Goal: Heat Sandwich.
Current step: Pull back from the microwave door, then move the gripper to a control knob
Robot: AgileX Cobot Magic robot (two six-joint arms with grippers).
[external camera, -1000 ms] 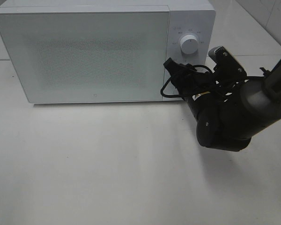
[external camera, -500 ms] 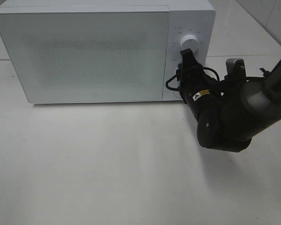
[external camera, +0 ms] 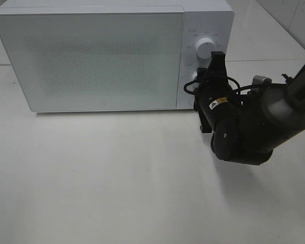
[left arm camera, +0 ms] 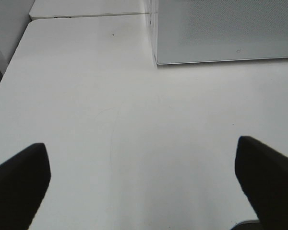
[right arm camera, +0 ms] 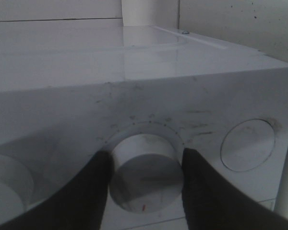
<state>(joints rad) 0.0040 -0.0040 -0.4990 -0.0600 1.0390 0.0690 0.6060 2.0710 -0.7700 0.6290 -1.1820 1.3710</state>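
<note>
From high up, the white microwave [external camera: 91, 56] stands along the far edge of the tabletop [external camera: 117, 178]. Its frosted door [external camera: 101, 30] is shut, so the inside is hidden and the sandwich shows in no view. The right gripper [external camera: 213, 71] is at the control panel, toward the far right corner. The left wrist view shows the left gripper [left arm camera: 144, 187] spread wide above the tabletop, holding nothing. In the right wrist view the right gripper's fingers [right arm camera: 201, 191] are narrowed against both sides of a white dial [right arm camera: 144, 177].

White table [external camera: 117, 178], microwave [external camera: 91, 56] at back
</note>
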